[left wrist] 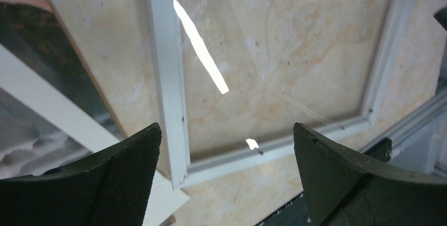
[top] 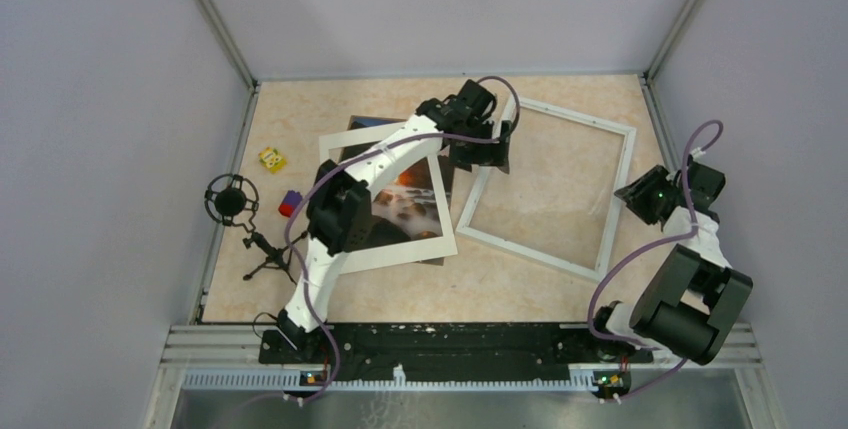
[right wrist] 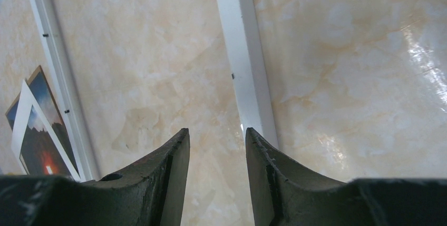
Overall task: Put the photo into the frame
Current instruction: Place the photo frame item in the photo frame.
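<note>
The frame (top: 530,254), thin white bars around a clear pane, lies flat at centre right of the marble table. The photo (top: 410,199), dark with an orange glow, lies left of it under a white mat (top: 400,252). My left gripper (top: 482,147) hovers over the frame's left bar, open wide and empty. In the left wrist view the left gripper (left wrist: 226,127) looks down on the frame (left wrist: 168,78), with the photo (left wrist: 26,31) at the left. My right gripper (top: 650,194) hangs by the frame's right bar. The right gripper (right wrist: 216,131) stands part open above that frame bar (right wrist: 242,52), holding nothing.
A yellow toy (top: 272,159), a small red and purple block (top: 290,203) and a microphone on a tripod (top: 232,199) sit at the left edge. A brown board edge (left wrist: 83,64) shows under the photo. Grey walls close in the table on three sides.
</note>
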`<state>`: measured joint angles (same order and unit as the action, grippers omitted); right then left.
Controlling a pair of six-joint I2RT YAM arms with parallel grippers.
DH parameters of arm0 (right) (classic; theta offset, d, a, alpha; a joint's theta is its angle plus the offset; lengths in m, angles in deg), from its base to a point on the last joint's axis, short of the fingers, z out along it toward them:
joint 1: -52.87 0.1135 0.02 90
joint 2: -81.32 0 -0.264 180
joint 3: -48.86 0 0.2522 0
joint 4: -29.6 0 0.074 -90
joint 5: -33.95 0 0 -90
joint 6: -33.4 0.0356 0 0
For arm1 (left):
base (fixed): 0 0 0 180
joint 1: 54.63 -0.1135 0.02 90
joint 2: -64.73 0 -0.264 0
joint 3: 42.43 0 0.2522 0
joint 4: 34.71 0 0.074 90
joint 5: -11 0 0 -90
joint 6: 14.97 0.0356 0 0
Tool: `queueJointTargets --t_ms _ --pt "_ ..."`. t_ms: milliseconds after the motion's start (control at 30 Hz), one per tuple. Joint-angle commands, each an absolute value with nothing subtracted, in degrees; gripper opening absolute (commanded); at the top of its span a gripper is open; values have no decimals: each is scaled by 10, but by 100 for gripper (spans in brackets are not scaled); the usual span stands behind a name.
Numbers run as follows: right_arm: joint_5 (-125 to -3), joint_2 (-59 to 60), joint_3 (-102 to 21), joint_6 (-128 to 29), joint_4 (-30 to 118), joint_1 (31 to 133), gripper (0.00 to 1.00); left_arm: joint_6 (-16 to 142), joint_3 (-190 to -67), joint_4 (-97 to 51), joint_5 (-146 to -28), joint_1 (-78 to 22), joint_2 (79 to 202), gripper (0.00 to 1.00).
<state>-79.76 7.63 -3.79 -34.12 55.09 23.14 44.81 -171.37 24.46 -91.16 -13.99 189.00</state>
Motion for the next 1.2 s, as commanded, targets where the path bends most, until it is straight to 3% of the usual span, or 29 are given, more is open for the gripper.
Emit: queueJointTargets --t_ms 0,100,367,600,967,1167 --pt "-802 94 -63 -366 546 310 44 470 -1575 157 -1037 -204 1777 94" --pt "-794 75 -76 -379 560 370 48 466 -1486 117 -1088 -235 1752 89" --pt "-750 65 -114 -365 622 560 60 463 -1408 71 -1154 -235 1785 77" --pt "-778 71 -133 -337 647 620 62 450 -1395 43 -1180 -223 1817 73" --pt "-706 110 -168 -349 681 620 73 373 -1422 -11 -1212 -145 1861 75" --pt "-719 95 -181 -330 652 620 74 416 -1398 26 -1176 -152 1781 93"
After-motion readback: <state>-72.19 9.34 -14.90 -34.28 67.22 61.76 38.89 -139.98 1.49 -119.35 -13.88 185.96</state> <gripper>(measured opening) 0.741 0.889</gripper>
